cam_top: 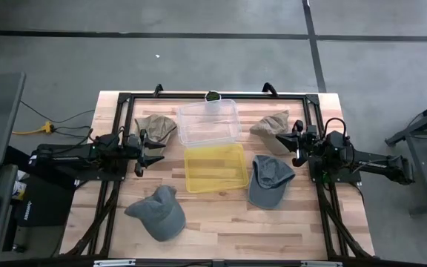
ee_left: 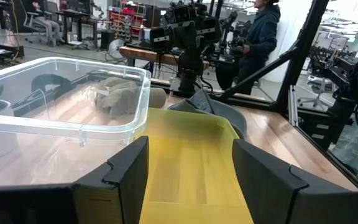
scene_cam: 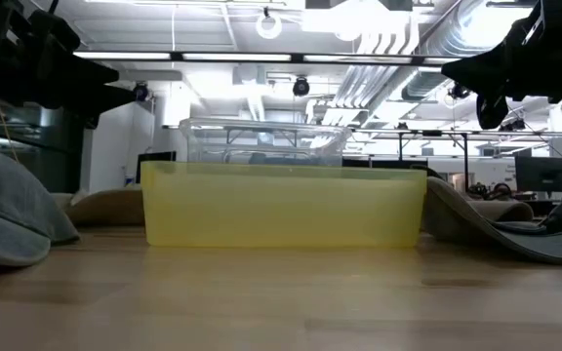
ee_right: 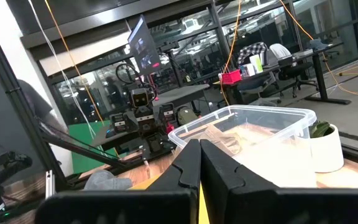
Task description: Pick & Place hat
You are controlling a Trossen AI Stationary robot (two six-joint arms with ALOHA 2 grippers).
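Observation:
Four caps lie flat on the wooden table (cam_top: 221, 230): an olive one (cam_top: 156, 127) at the far left, a tan one (cam_top: 270, 123) at the far right, a grey one (cam_top: 158, 211) at the near left and a grey one (cam_top: 269, 179) at the near right. My left gripper (cam_top: 145, 152) hovers open at the table's left, beside the olive cap and clear of it; its fingers (ee_left: 120, 177) frame the yellow bin (ee_left: 191, 168). My right gripper (cam_top: 296, 144) hovers shut at the table's right, between the tan cap and the grey one, empty (ee_right: 199, 165).
A clear plastic bin (cam_top: 208, 121) stands at the far middle, with a yellow bin (cam_top: 214, 167) just in front of it. A small white cup holding something green (cam_top: 213, 96) sits at the far edge. A black frame runs around the table. A person (ee_left: 263, 31) stands beyond the table's right side.

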